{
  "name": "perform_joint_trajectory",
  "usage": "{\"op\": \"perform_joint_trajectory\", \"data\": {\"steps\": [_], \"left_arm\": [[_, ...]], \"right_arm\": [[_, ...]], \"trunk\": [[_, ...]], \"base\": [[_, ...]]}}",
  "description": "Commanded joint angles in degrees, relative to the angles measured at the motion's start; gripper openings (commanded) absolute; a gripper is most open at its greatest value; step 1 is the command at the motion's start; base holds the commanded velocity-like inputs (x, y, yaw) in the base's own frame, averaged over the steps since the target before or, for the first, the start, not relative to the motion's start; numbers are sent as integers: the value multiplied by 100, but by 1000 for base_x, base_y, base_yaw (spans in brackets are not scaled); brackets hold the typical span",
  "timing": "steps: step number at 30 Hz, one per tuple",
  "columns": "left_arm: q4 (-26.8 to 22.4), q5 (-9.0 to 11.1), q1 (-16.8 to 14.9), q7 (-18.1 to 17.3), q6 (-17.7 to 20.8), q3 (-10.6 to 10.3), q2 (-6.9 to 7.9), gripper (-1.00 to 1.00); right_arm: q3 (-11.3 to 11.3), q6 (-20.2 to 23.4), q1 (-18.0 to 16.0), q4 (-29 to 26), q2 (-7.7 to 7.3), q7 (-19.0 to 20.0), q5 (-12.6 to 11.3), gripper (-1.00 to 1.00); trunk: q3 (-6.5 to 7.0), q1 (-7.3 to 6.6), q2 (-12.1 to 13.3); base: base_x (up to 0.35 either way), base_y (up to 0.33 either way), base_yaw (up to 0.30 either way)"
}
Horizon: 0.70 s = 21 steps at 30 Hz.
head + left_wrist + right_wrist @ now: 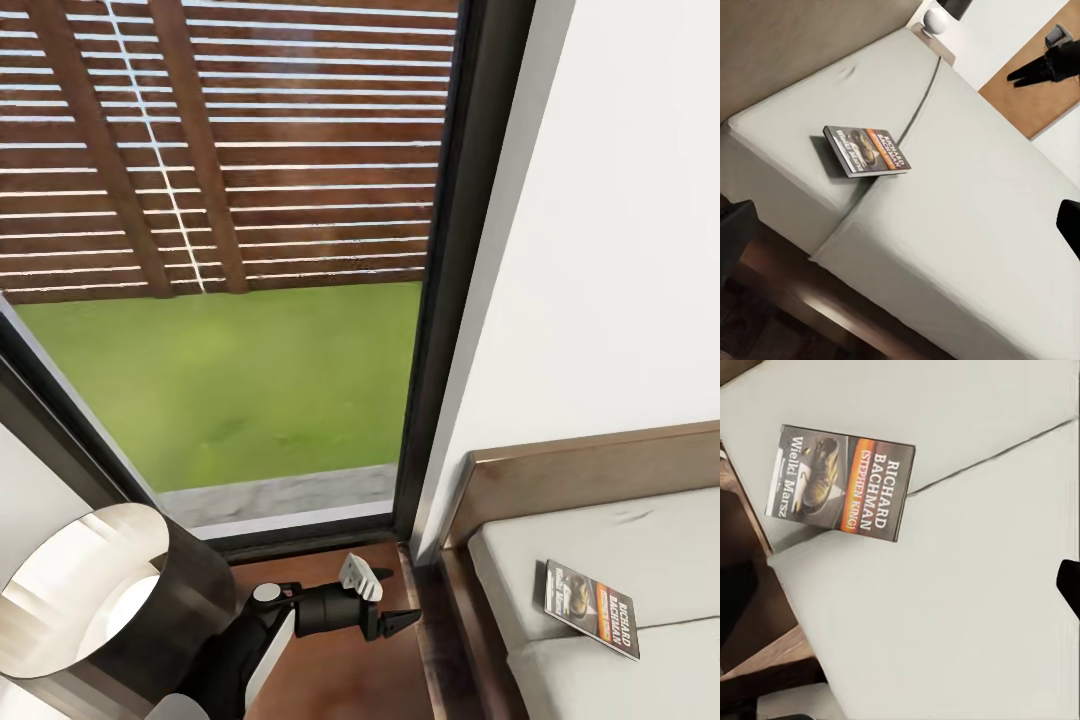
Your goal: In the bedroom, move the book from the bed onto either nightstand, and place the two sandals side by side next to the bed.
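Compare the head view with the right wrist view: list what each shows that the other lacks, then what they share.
Head view alone: the tall dark-framed window with slatted fence and grass outside, a lamp shade, the headboard, the white wall, and the left gripper, jaws apart, over the nightstand.

Right wrist view alone: the cover lettering "(STEPHEN KING)" is readable.

Both: the book lying flat on the pale-grey mattress, near its seam and the bed's wooden edge.

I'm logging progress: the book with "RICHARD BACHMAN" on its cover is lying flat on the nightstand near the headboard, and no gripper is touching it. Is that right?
Not quite. The book lies flat on the bed, on the pale mattress near the headboard, not on a nightstand. The head view shows this, and the right wrist view shows the book closer. The rest holds: no gripper is touching it.
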Motion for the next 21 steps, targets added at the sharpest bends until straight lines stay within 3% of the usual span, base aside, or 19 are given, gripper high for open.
{"op": "perform_joint_trajectory", "data": {"steps": [1, 6, 21], "left_arm": [[0, 56, -4, -11, 58, -12, 3, 100], [0, 56, -4, -11, 57, -13, 3, 100], [0, 64, -4, -11, 64, -7, 3, 100]], "right_arm": [[-32, 61, -8, -137, 6, 48, 52, 100], [-32, 103, -8, -556, 9, 47, 38, 100], [-32, 58, -8, -682, 23, 17, 42, 100]], "trunk": [[-6, 1, -5], [-6, 1, -5], [-6, 1, -5]], "base": [[0, 0, 0], [0, 0, 0], [0, 0, 0]]}}
